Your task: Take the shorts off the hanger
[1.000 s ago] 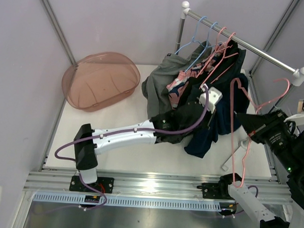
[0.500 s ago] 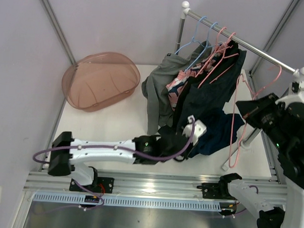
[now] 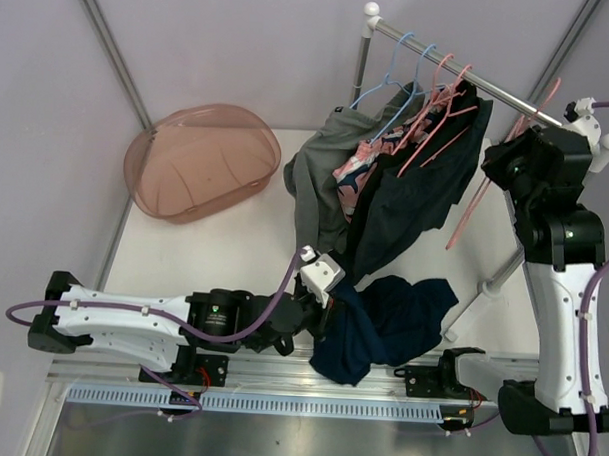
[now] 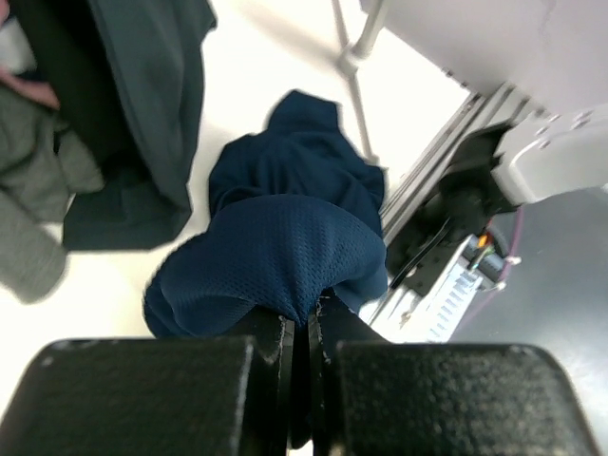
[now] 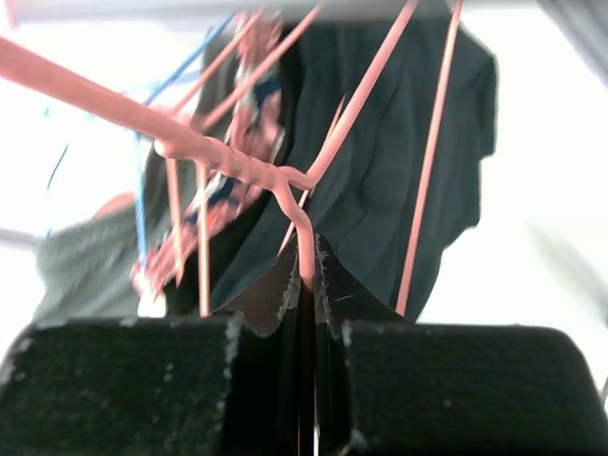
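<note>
The navy blue shorts [image 3: 381, 326] hang from my left gripper over the table's near edge, off any hanger. My left gripper [image 3: 322, 314] is shut on their cloth [image 4: 285, 256]; in the left wrist view [image 4: 301, 318] the mesh fabric is pinched between the jaws. My right gripper [image 3: 507, 155] is raised beside the rail [image 3: 490, 84] and shut on a bare pink hanger [image 3: 491, 180], whose wire sits between the jaws in the right wrist view [image 5: 306, 275]. Black shorts [image 3: 415, 207], pink printed shorts [image 3: 362, 160] and grey shorts [image 3: 316, 178] hang from hangers on the rail.
A translucent pink basin [image 3: 202, 159] stands at the back left. The rack's slanted leg [image 3: 482, 294] reaches the table right of the navy shorts. An aluminium rail [image 3: 279, 372] runs along the near edge, with the arm bases on it.
My left gripper pulled the navy shorts down and toward the near edge, off the pink hanger. My right gripper moved that hanger back toward the rail.
</note>
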